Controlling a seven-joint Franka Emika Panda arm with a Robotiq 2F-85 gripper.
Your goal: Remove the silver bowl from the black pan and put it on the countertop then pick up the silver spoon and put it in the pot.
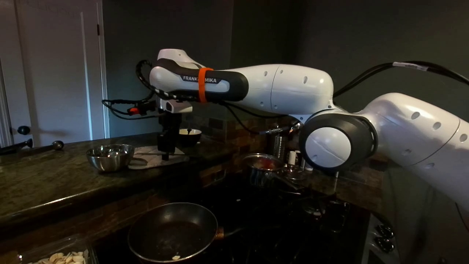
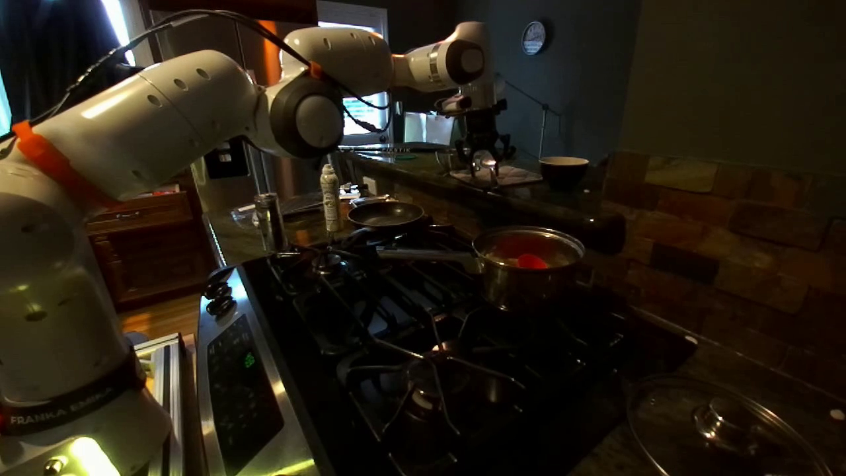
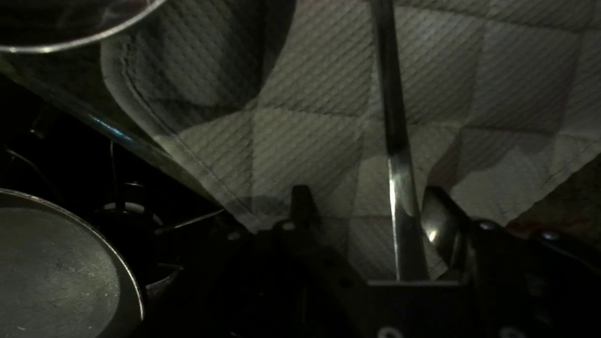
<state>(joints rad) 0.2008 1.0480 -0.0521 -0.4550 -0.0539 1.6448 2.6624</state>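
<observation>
Fingers stand apart, spoon between them, nearer one. It lies on the pad, near the edge of the counter above the stove; bowl by that edge too. We judge spoon pick-up in hand; next we must close, lift, cross to the pot.

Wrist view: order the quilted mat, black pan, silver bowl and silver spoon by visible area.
1. Quilted mat
2. Black pan
3. Silver bowl and silver spoon: too alike to rank
All four run out of frame.
</observation>
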